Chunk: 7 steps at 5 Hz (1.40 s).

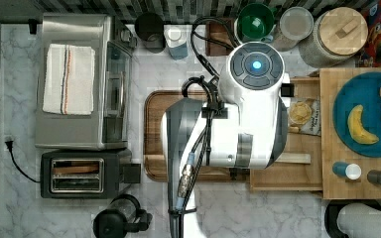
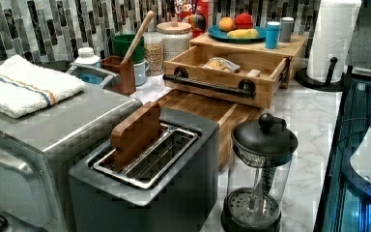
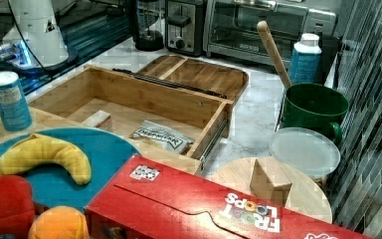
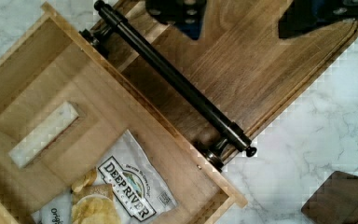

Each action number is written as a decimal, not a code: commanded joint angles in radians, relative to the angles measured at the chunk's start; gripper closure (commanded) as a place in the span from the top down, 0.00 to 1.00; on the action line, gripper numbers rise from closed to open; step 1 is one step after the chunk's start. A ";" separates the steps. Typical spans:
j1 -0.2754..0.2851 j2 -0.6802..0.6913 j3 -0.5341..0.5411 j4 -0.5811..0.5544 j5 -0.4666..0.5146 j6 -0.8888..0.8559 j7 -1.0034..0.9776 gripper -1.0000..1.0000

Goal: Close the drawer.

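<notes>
White marble counter [image 1: 258, 210]: cutting board [image 1: 156, 129], toaster [image 1: 79, 173], toaster oven [image 1: 74, 82].

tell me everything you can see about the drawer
The drawer is a shallow light-wood box, pulled fully open from under the butcher-block slab. A long dark bar handle on two posts runs across its front, which overhangs the darker cutting board. Inside lie a Deep River chip bag and a small pale block. The end effector hovers above the handle, not touching it.
</notes>
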 commanded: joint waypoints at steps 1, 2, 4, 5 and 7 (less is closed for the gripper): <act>-0.005 0.000 -0.001 0.000 0.000 0.001 -0.013 0.00; -0.008 0.000 0.002 0.000 -0.001 0.001 -0.013 0.00; -0.021 -0.060 0.011 -0.101 0.031 0.073 -0.209 1.00; -0.012 -0.071 0.024 -0.134 0.040 0.086 -0.380 1.00; 0.032 -0.058 0.041 -0.096 0.002 0.001 -0.573 1.00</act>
